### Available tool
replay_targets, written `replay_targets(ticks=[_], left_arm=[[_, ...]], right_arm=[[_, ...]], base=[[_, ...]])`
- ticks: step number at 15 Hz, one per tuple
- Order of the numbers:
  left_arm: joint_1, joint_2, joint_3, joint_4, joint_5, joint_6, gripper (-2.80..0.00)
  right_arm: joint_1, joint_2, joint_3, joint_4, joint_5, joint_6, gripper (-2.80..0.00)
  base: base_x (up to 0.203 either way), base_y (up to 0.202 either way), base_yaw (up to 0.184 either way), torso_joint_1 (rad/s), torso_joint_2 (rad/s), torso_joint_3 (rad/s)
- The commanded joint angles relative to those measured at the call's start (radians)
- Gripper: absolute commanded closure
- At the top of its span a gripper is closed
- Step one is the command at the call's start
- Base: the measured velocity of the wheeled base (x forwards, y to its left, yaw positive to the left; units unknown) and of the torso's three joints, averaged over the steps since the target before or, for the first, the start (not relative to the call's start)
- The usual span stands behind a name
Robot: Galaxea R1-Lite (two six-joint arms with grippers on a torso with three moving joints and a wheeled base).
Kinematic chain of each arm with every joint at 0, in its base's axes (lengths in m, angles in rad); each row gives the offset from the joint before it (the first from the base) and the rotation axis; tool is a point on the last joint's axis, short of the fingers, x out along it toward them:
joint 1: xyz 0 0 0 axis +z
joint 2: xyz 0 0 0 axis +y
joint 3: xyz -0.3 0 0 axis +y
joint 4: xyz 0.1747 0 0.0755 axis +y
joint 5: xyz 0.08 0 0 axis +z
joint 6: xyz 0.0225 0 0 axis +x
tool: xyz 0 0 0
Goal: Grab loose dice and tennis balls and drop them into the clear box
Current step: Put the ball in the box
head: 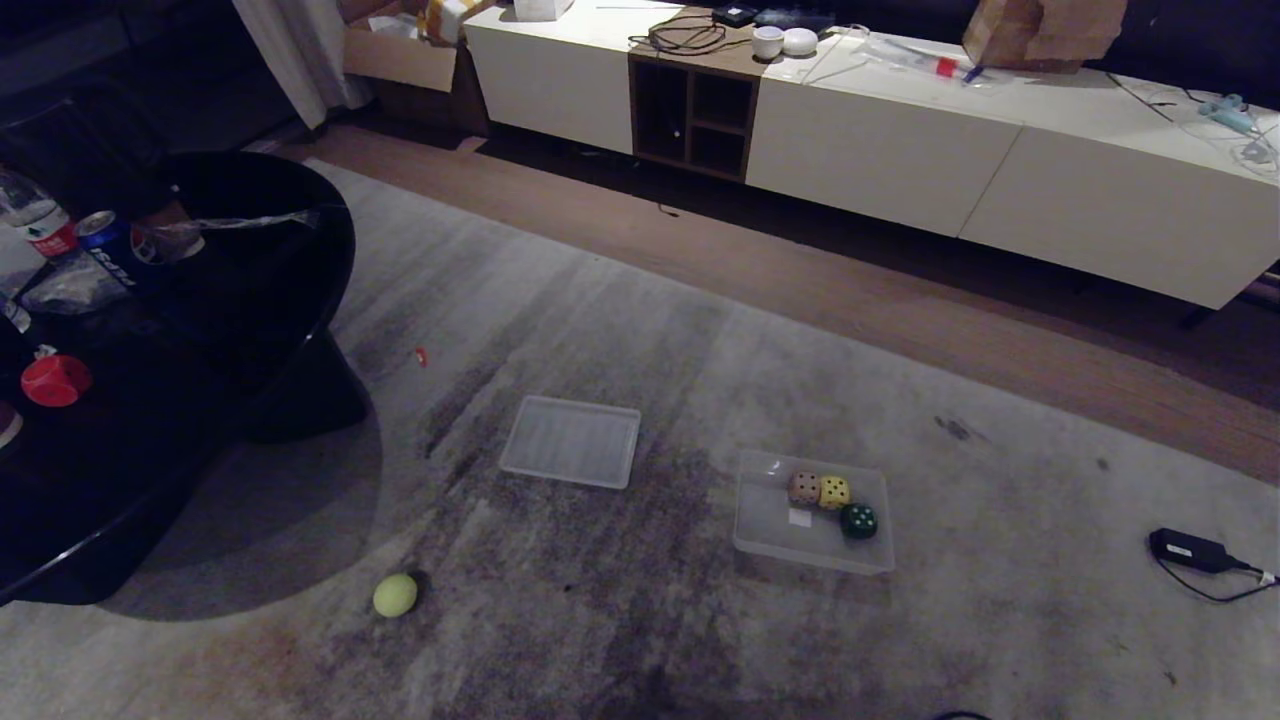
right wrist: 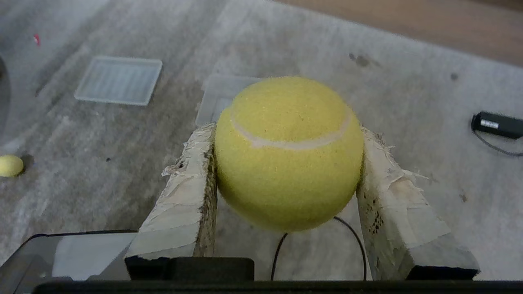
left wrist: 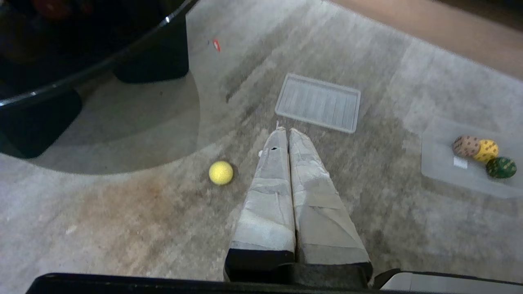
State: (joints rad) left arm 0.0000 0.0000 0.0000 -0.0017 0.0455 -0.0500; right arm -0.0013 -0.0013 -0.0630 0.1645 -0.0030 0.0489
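Note:
My right gripper (right wrist: 286, 132) is shut on a yellow-green tennis ball (right wrist: 288, 151), held above the carpet. Behind the ball a corner of the clear box (right wrist: 216, 94) shows. In the head view the clear box (head: 770, 530) sits open on the carpet with three dice in it: tan (head: 803, 487), yellow (head: 834, 491) and dark green (head: 858, 520). Its ribbed lid (head: 571, 441) lies flat to the left. A second tennis ball (head: 395, 595) lies loose on the carpet near the table. My left gripper (left wrist: 285, 132) hangs shut and empty, beside that ball (left wrist: 221, 172). Neither arm shows in the head view.
A black round table (head: 250, 300) with a bottle, a can and a red cap stands at the left. A white sideboard (head: 900, 150) runs along the back. A black power adapter (head: 1190, 550) with its cable lies on the carpet at the right. A small red scrap (head: 421, 356) lies near the table.

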Motion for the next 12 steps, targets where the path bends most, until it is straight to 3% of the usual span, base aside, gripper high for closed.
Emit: replay_targets(ticks=[1,12], left_arm=[[0.000,0.002,0.002,0.000,0.000,-0.002,0.00],[0.000,0.002,0.002,0.000,0.000,-0.002,0.00]], right_arm=[[0.001,0.001,0.000,0.001,0.000,0.000,0.00],[0.001,0.001,0.000,0.001,0.000,0.000,0.00]], base=[[0.000,0.000,0.000,0.002,0.01,-0.193],[0.000,0.000,0.000,0.001,0.00,-0.197]])
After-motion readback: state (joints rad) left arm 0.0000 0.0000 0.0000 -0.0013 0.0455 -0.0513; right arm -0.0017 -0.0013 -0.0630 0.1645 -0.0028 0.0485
